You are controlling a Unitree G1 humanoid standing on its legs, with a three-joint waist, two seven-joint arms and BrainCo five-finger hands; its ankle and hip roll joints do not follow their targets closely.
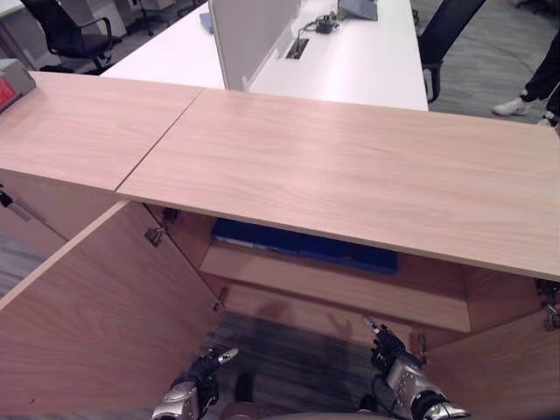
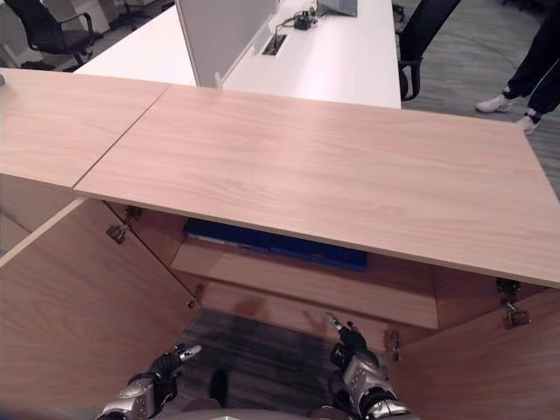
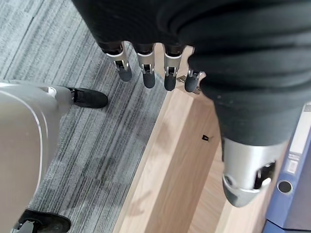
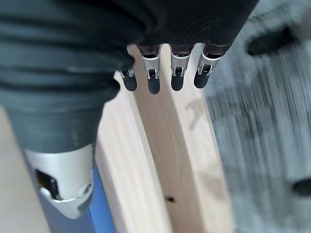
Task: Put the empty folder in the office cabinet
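Two blue folders lie flat on the upper shelf inside the wooden office cabinet, under its top. Both cabinet doors stand open: the left door and the right door. My left hand hangs low in front of the opening, fingers straight and holding nothing. My right hand is also low, just before the cabinet's bottom edge, its fingers straight and empty. A folder's blue edge lies past the left thumb, and a blue edge shows beside the right thumb.
Grey carpet lies between the open doors. Behind the cabinet stands a white desk with a divider panel, and office chairs stand around it. A person's shoes are at the far right. A grey box sits on the cabinet's left end.
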